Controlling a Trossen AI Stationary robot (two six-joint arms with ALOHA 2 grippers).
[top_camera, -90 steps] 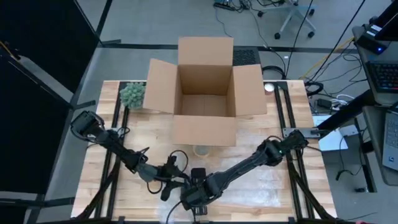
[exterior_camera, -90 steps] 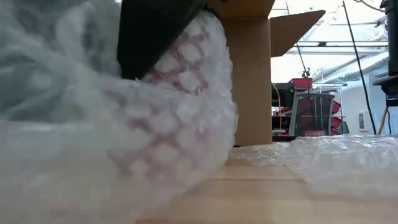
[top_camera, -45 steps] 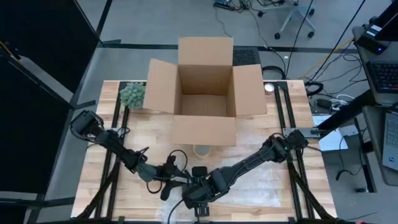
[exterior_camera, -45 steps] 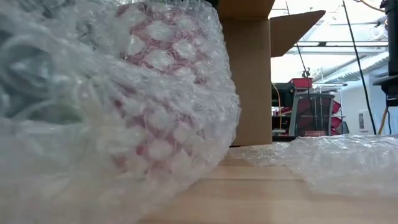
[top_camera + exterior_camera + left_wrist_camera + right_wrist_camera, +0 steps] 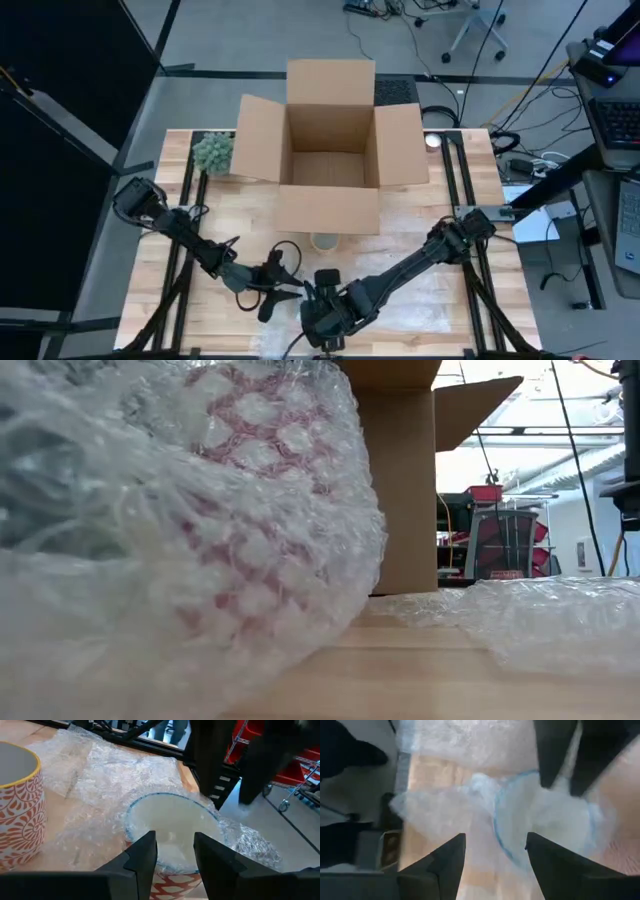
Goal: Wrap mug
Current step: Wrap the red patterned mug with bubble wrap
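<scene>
Left wrist view: two mugs (one (image 5: 172, 837) bubble-wrapped, one (image 5: 20, 810) bare).

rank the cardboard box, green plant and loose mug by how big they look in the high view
1. cardboard box, by far the largest
2. green plant
3. loose mug, clearly smaller than the plant

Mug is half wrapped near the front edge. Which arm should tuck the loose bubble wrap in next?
Probably the right. The left gripper straddles the rim of the mug and seems to be steadying it, while the right gripper hovers open over the rim too, with loose bubble wrap beside it to push in.
</scene>
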